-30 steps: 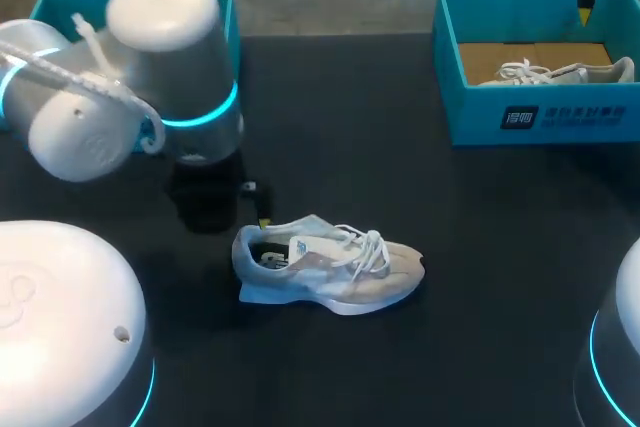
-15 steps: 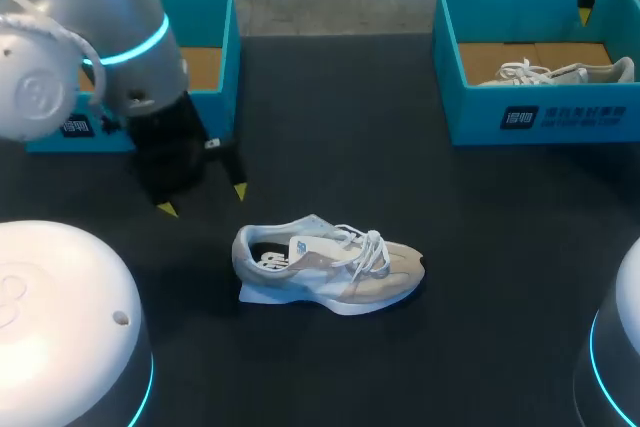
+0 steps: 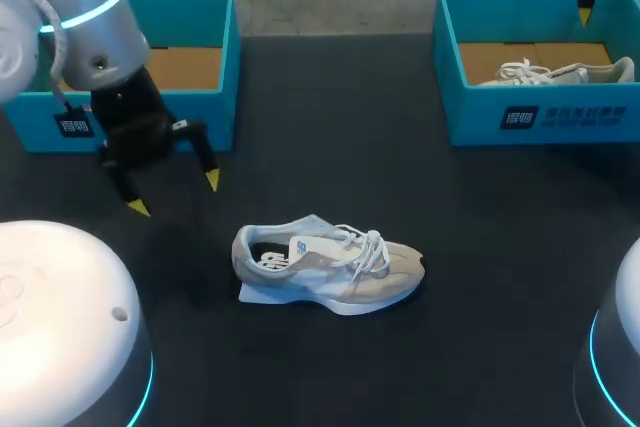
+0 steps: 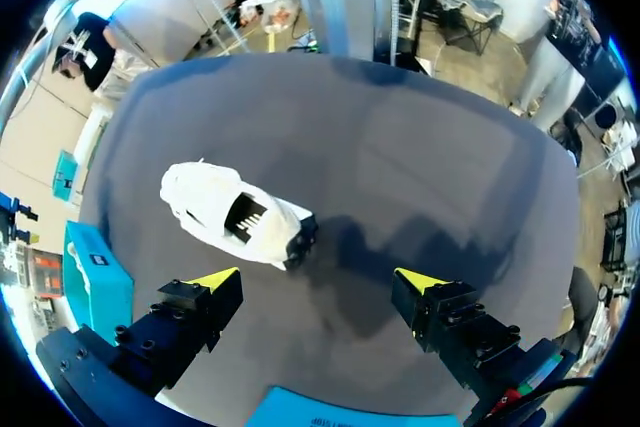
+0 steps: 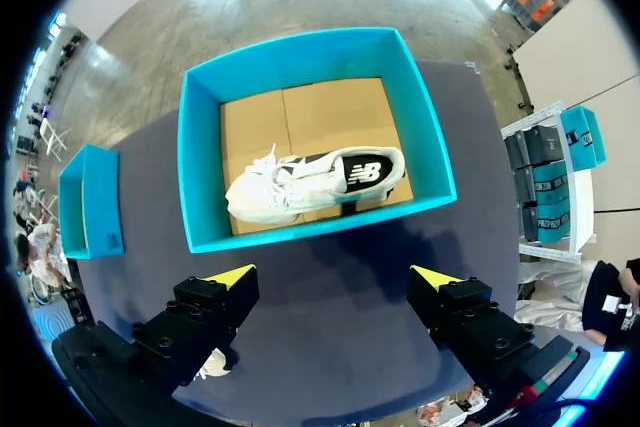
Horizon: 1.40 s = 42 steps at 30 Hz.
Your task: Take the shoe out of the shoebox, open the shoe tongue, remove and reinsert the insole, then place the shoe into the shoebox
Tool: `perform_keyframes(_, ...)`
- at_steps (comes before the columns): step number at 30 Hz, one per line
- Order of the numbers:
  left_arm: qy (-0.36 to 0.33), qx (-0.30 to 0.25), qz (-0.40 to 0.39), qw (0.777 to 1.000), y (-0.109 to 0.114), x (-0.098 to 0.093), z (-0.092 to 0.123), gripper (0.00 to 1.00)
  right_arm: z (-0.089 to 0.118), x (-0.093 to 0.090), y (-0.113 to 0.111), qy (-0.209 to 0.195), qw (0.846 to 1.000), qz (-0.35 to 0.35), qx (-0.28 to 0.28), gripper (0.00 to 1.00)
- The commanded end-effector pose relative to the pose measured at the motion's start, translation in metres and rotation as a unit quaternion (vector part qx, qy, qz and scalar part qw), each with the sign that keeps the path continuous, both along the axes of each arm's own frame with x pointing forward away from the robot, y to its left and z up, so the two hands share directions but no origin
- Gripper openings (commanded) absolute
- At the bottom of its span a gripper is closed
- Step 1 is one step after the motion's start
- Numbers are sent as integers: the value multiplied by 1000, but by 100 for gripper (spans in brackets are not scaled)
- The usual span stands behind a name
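Observation:
A white and beige shoe (image 3: 325, 265) lies on its sole in the middle of the black table, toe to the right, laces tied. My left gripper (image 3: 175, 194) hangs open to the left of its heel, clear of it, in front of the left teal shoebox (image 3: 228, 67). From the left wrist, the shoe (image 4: 235, 217) lies ahead of the open left gripper (image 4: 318, 279), heel nearest. My right gripper (image 5: 333, 277) is open high above the right teal shoebox (image 5: 420, 137), which holds a second white shoe (image 5: 310, 182). Only one yellow tip of the right gripper (image 3: 585, 15) shows from the head camera.
The right shoebox (image 3: 535, 112) stands at the back right with the second shoe (image 3: 560, 72) on its cardboard floor. The left shoebox shows a bare cardboard floor. Big white arm housings fill the front left and front right corners.
My left arm has pulled back from the shoe's heel toward the left and up, its gripper open and holding nothing. The shoe and the right arm have stayed put.

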<state>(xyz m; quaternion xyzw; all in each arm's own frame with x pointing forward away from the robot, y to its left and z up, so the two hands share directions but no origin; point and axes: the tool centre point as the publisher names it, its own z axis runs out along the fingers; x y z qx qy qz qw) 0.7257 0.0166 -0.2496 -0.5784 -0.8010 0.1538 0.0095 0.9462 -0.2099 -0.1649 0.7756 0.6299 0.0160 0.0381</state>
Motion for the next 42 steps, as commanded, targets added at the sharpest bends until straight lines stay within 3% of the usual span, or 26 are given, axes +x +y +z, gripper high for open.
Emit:
perform_keyframes(1, 8, 2, -2, 1000, -2, 7, 1, 100, 0, -1, 0, -1, 1000, 0, -1, 100)
perform_keyframes(13, 8, 2, -2, 1000, -2, 7, 1, 100, 0, -1, 0, -1, 1000, 0, -1, 100)
perform_keyframes(16, 17, -56, 128, 990, -3, 11, -5, 100, 0, -1, 0, -1, 1000, 0, -1, 100)
perform_keyframes(20, 54, -96, 278, 954, 2, 4, -8, 100, 0, -1, 0, -1, 1000, 0, -1, 100)
perform_keyframes(26, 121, -135, 418, 890, 14, -2, -9, 100, 0, -1, 0, -1, 1000, 0, -1, 100)
perform_keyframes(34, 180, -150, 510, 827, 19, -21, -26, 100, 0, -1, 0, -1, 1000, 0, -1, 100)
perform_keyframes(42, 246, -186, 569, 762, 16, -18, -45, 100, 0, -1, 0, -1, 1000, 0, -1, 100)
